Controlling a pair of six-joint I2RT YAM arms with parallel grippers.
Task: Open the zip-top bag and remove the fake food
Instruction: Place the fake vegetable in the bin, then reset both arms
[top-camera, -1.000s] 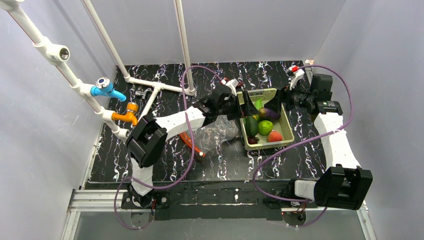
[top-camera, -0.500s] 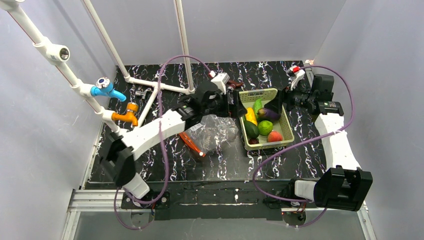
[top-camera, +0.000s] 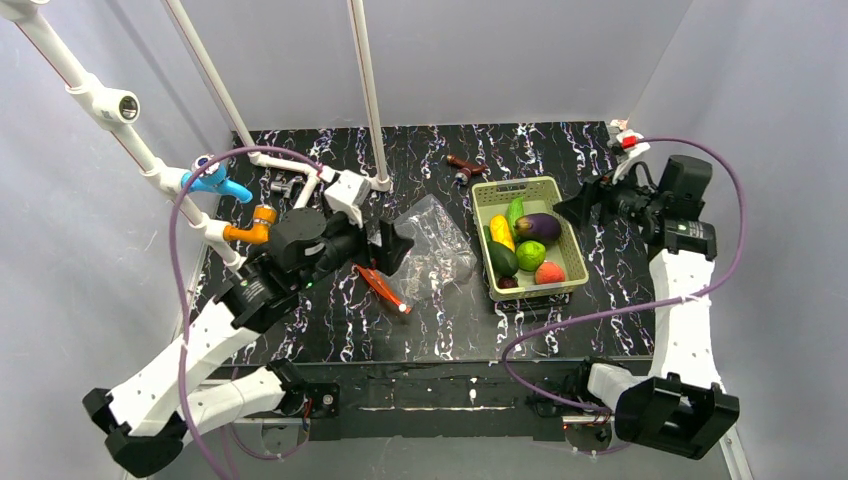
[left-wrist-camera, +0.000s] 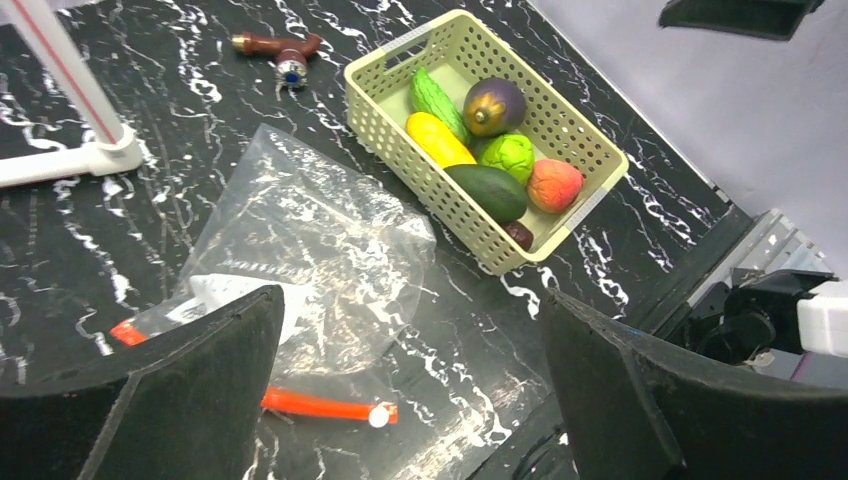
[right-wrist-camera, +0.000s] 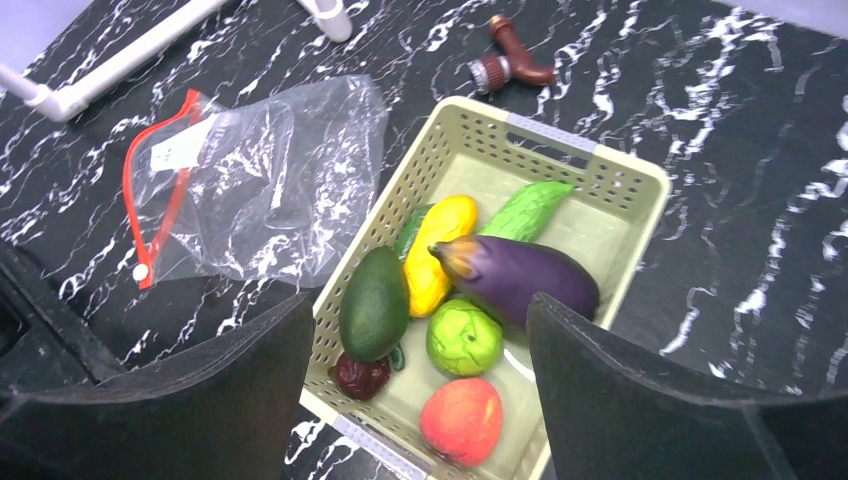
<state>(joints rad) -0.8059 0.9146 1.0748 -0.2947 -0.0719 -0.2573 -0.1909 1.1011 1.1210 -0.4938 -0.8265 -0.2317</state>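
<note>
The zip-top bag (top-camera: 435, 245) lies flat and crumpled on the black marbled table, left of the basket, with its red-orange zipper strip (top-camera: 385, 288) at its near-left edge. It looks empty in the left wrist view (left-wrist-camera: 300, 240) and the right wrist view (right-wrist-camera: 260, 190). The fake food sits in the yellow-green basket (top-camera: 510, 186): eggplant (top-camera: 538, 226), yellow piece (top-camera: 501, 232), avocado (top-camera: 503, 259), green round fruit (top-camera: 531, 254), tomato (top-camera: 549, 273), cucumber (top-camera: 515, 211). My left gripper (top-camera: 390, 248) (left-wrist-camera: 410, 295) hangs open and empty over the bag's left end. Beyond the basket's right rim, my right gripper (top-camera: 582, 205) (right-wrist-camera: 420, 300) is open and empty.
A brown tap-like object (top-camera: 466, 166) lies behind the basket. White pipework (top-camera: 300, 170) with a blue tap (top-camera: 215, 180) and an orange tap (top-camera: 255, 225) fills the far left. Grey walls close in the table on three sides.
My left arm has drawn back from the basket to the left, over the bag, its jaws opening wider. My right gripper has backed off to the right of the basket.
</note>
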